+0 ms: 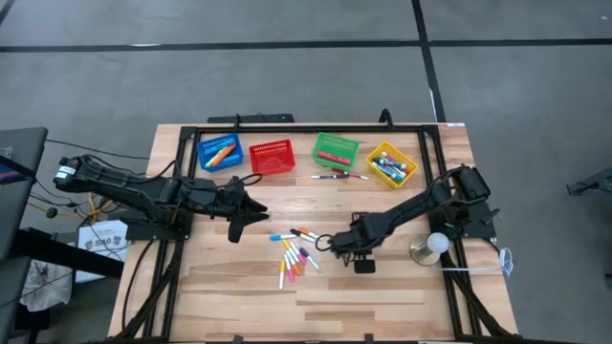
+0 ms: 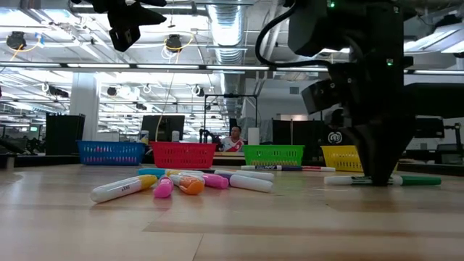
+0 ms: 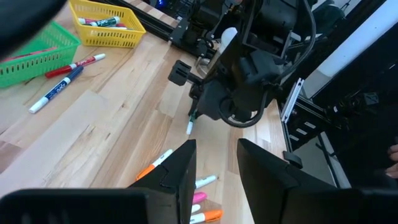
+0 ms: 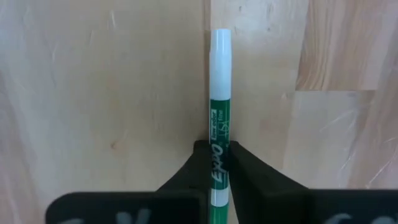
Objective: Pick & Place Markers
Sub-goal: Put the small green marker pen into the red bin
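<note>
Clamped between my right gripper's [image 4: 217,163] dark fingers lies a thin green-and-white marker [image 4: 219,118] (label reads "EXPO") on the pale wooden table [image 4: 99,93]; my left gripper [image 1: 251,215] hovers part-open away from it.

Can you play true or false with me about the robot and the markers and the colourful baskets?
1. The right gripper is shut on the green marker. True.
2. The green marker is up in the air. False: it lies on the table.
3. The red basket sits between the blue basket and the green basket. True.
4. The left gripper holds a pink marker. False: nothing is between its fingers.
</note>
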